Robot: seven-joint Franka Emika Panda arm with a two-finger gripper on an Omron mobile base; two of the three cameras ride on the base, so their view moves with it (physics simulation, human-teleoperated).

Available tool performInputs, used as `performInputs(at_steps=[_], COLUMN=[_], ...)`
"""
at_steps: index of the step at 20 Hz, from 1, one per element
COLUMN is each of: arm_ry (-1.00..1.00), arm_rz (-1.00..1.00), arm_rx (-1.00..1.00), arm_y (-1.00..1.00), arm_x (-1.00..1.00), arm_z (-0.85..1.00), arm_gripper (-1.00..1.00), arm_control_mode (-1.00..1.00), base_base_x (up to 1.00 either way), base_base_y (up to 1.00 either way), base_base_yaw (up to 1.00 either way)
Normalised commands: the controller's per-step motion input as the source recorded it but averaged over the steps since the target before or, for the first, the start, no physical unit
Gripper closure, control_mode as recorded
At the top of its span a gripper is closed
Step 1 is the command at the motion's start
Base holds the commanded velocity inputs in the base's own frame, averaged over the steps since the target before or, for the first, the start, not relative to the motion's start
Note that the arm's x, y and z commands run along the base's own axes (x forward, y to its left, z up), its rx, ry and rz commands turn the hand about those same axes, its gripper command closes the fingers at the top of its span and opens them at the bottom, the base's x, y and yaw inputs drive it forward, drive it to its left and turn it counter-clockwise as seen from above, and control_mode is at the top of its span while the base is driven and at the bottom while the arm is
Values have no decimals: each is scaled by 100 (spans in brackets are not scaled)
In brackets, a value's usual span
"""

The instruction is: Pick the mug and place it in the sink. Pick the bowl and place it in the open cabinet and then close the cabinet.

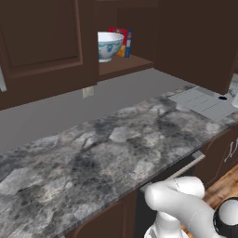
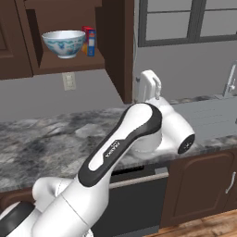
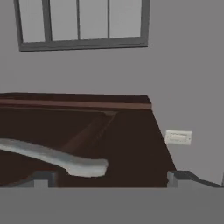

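Closing step is in hand: bowl (image 2: 64, 42) is already set on the shelf of the open cabinet (image 1: 195, 42), at 12 o'clock across the counter (image 1: 93, 153).

Gripper (image 3: 111, 177) is held with fingers spread wide, nothing between them, at the door's silver bar handle (image 3: 57, 158), probably just short of contact.

Next, the door must be pushed shut.

Bowl is glossy, round, blue-patterned; counter is mottled grey stone; door is dark panelled wood; ribbed metal sink (image 1: 204, 103) lies at 2 o'clock.

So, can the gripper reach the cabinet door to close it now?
Probably yes. The gripper is open right at the door, with the handle lying close before it, and nothing stands between them. The bowl sits well inside.
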Motion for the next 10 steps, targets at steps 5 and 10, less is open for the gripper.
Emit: performInputs(at_steps=[5, 10], arm_ry=[1, 0], arm_rz=[6, 9], arm_rx=[0, 0], arm_y=[0, 28], arm_x=[46, 0], arm_z=[-2, 0], arm_gripper=[-100, -100], arm_control_mode=[-100, -100], base_base_x=[0, 0], base_base_y=[0, 0], base_base_yaw=[0, 0])
